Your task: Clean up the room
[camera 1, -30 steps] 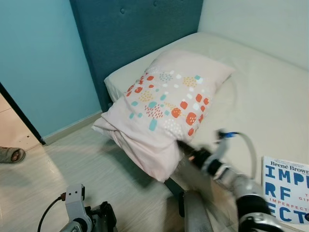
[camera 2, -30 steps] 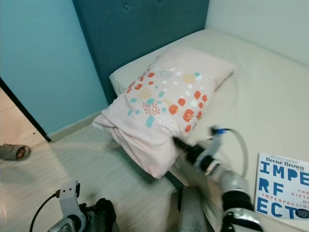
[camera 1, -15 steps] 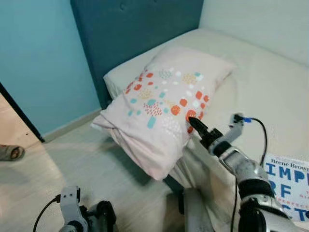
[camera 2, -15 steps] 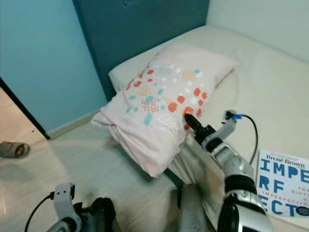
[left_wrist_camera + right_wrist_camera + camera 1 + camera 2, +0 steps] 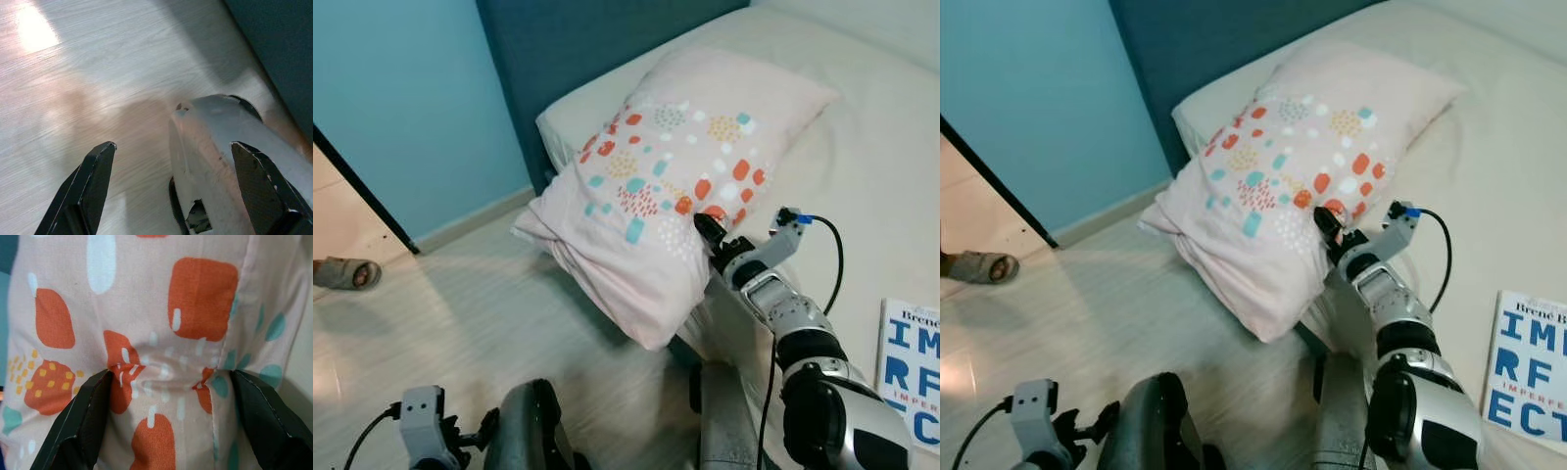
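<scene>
A pale pink pillow (image 5: 675, 166) with orange, teal and white spots lies at the head of the bed (image 5: 881, 147), its lower end hanging over the mattress corner toward the floor. My right gripper (image 5: 703, 227) reaches forward and presses into the pillow's near side. In the right wrist view its fingers (image 5: 93, 416) stand open, with puckered pillow fabric (image 5: 161, 377) between them. My left gripper (image 5: 172, 144) hangs open low over the wooden floor, beside my own grey leg (image 5: 220, 156).
A dark teal headboard (image 5: 568, 39) stands behind the bed, with a light blue wall (image 5: 401, 108) to its left. A white and blue book (image 5: 911, 367) lies on the mattress at right. A person's sandalled foot (image 5: 342, 272) is at the doorway, far left. Pale wooden floor (image 5: 489, 323) lies before the bed.
My right gripper has moved forward and now presses into the pillow's spotted side. The view has shifted, so the camera moved.
</scene>
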### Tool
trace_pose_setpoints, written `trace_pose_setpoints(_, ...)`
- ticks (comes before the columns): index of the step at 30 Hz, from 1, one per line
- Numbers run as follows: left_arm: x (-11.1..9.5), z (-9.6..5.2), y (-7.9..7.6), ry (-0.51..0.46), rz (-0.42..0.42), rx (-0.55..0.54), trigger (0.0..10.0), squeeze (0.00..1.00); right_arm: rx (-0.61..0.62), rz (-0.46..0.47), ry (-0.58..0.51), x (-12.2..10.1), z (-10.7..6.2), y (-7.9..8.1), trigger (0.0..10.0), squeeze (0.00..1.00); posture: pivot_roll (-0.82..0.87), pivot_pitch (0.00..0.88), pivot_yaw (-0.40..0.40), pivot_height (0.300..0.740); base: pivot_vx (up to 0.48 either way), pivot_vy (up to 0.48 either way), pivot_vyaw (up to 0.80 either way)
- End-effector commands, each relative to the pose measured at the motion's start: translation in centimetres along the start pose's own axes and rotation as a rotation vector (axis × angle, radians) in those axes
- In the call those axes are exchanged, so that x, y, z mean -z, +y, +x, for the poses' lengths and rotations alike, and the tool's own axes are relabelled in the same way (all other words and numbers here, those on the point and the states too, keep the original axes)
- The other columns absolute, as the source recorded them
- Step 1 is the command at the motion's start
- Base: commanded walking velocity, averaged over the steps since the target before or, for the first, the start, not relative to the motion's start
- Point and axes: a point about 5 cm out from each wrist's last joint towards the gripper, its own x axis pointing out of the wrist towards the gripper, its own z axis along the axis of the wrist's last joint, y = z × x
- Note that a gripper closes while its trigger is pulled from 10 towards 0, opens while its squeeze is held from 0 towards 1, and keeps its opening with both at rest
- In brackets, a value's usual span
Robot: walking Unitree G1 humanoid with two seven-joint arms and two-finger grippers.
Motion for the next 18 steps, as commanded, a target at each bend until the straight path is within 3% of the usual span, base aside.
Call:
trace_pose_setpoints(1, 2.9, -1.7, 0.3, 0.125, -0.019, 0.001, 10.0, 0.0, -0.014, 0.067, 0.075, 2.2, 0.1, 0.0, 10.0, 0.0, 0.1, 0.387, 0.065, 0.481, 0.0, 0.0, 0.0)
trace_pose_setpoints(11, 2.5, -1.4, 0.0, 0.109, -0.01, 0.013, 10.0, 0.0, -0.129, 0.046, 0.195, 5.1, 1.2, 2.3, 10.0, 0.0, 0.11, 0.381, 0.064, 0.481, 0.0, 0.0, 0.0)
trace_pose_setpoints(12, 2.1, -1.2, 0.1, 0.094, -0.013, 0.007, 10.0, 0.0, -0.139, 0.039, 0.194, 5.2, 1.4, 2.7, 9.1, 0.0, 0.11, 0.377, 0.061, 0.481, 0.0, 0.0, 0.0)
trace_pose_setpoints(13, 1.8, -1.1, 0.2, 0.084, -0.016, 0.003, 10.0, 0.0, -0.147, 0.035, 0.191, 5.1, 1.5, 3.0, 9.1, 0.0, 0.11, 0.375, 0.06, 0.481, 0.0, 0.0, 0.0)
trace_pose_setpoints(14, 1.5, -0.9, 0.2, 0.073, -0.017, 0.001, 10.0, 0.0, -0.156, 0.03, 0.182, 5.0, 1.7, 3.2, 0.0, 0.0, 0.11, 0.371, 0.057, 0.481, 0.0, 0.0, 0.0)
trace_pose_setpoints(18, 1.1, -0.7, 0.2, 0.06, -0.017, 0.001, 10.0, 0.0, -0.163, 0.011, 0.17, 4.9, 1.9, 3.5, 0.0, 0.0, 0.12, 0.369, 0.053, 0.481, 0.0, 0.0, 0.0)
